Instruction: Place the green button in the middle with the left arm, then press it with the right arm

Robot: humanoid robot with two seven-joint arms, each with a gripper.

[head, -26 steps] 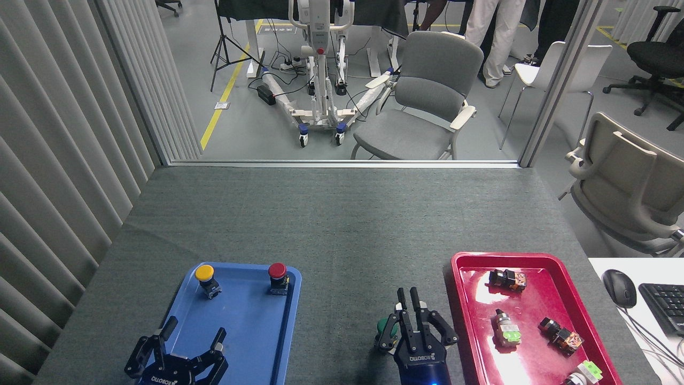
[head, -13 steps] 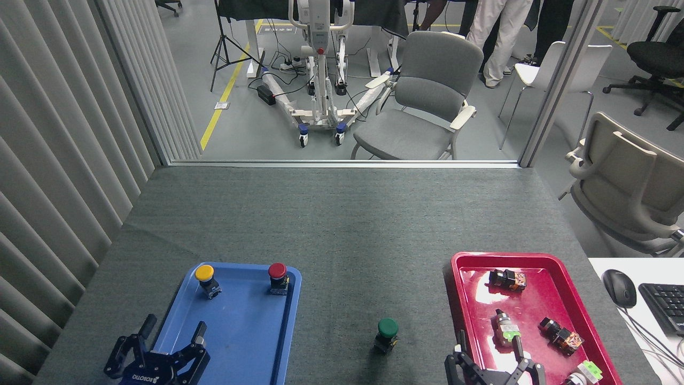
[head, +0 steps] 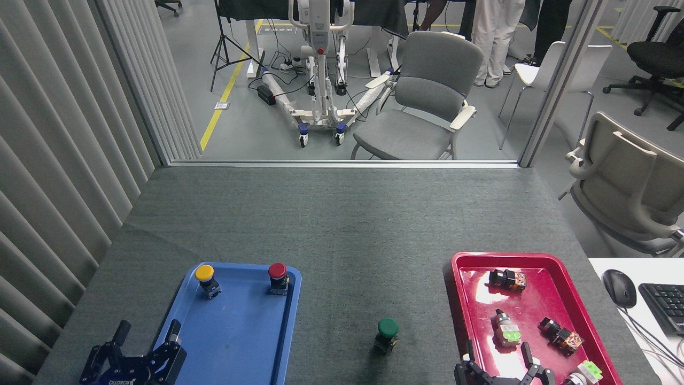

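Robotics lab: hoist rig (head: 319, 64), office chairs (head: 422, 96)

A grey chair (head: 422, 101) stands on the grey floor (head: 251, 123) (yellow-lined) beyond ribbed wall panels (head: 59, 149).

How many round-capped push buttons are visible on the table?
3: the yellow button and red button stand at the blue tray's far end; the green button stands on bare tabletop between the trays.

Dark-green-capped green button (head: 387, 334), upright on the bare grey middle (head: 342, 240).
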